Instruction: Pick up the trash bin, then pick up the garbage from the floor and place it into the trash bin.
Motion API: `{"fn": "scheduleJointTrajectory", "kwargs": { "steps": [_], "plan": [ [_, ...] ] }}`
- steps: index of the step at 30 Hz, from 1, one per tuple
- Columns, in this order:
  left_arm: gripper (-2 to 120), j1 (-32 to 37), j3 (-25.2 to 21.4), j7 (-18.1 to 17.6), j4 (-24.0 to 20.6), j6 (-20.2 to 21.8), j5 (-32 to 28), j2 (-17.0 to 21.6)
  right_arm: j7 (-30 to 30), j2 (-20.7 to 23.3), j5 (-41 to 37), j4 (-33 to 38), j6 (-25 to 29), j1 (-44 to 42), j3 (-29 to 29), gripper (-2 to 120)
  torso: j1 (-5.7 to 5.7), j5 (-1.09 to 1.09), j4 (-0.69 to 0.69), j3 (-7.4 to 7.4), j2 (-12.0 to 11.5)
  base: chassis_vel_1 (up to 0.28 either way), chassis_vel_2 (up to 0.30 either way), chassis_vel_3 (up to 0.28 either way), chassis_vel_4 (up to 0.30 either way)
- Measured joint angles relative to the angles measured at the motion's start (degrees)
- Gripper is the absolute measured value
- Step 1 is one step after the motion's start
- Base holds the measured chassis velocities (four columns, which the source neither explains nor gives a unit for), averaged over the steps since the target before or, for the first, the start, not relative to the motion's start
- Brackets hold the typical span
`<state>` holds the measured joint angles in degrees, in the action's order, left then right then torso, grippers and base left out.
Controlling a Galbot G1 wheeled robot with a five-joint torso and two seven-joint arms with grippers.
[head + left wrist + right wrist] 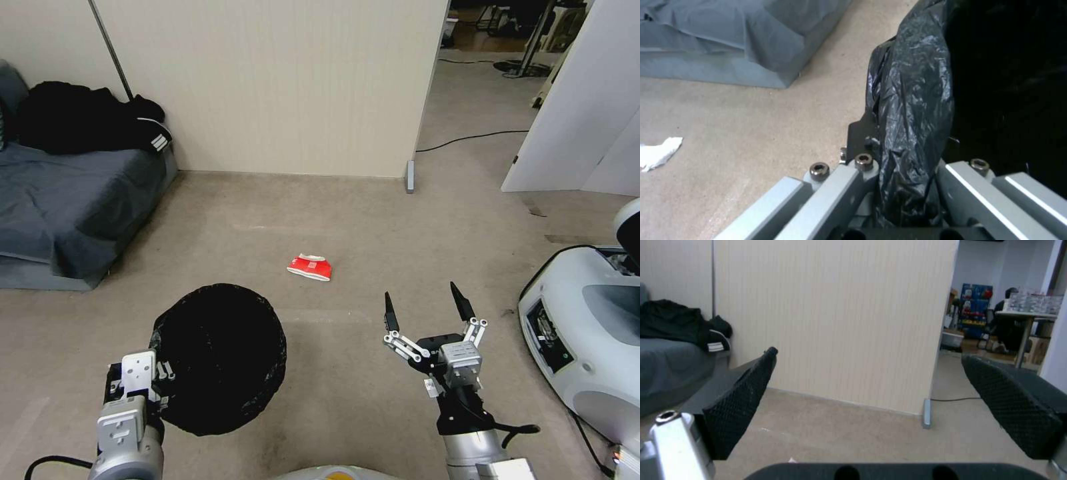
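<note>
Red-white packet [310,267] lies beyond right pincer [427,307].

1 bin [223,357], black-lined. 2 litter pieces: 1 red-white packet [310,267], 1 white tissue [658,153]. 2 grippers: left [157,377], right [427,307]; 1 sofa [67,207].

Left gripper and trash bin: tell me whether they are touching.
Touching. In the left wrist view the left gripper has its fingers closed on the black-bagged rim of the trash bin, the bag pinched between them.
</note>
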<state>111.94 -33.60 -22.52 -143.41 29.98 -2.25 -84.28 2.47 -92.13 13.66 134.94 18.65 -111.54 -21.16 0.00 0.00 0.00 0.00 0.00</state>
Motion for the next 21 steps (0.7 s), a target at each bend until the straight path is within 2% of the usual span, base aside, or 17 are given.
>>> {"fn": "scheduleJointTrajectory", "kwargs": {
  "steps": [7,21],
  "plan": [
    [0,-0.17,0.51,-0.13,0.06,0.22,-0.68,-0.18,0.11,0.00,0.01,-0.15,0.18,-0.02,-0.08,100,0.00,0.00,0.01,0.00,0.00,-0.007,0.024,0.020,-0.019],
    [0,-0.62,0.86,0.63,0.13,0.22,0.27,-0.40,0.02,0.00,-0.13,-0.06,0.12,-0.04,-0.18,100,-0.01,0.00,0.00,0.00,0.00,-0.131,0.130,0.135,-0.128]
  ]
}}
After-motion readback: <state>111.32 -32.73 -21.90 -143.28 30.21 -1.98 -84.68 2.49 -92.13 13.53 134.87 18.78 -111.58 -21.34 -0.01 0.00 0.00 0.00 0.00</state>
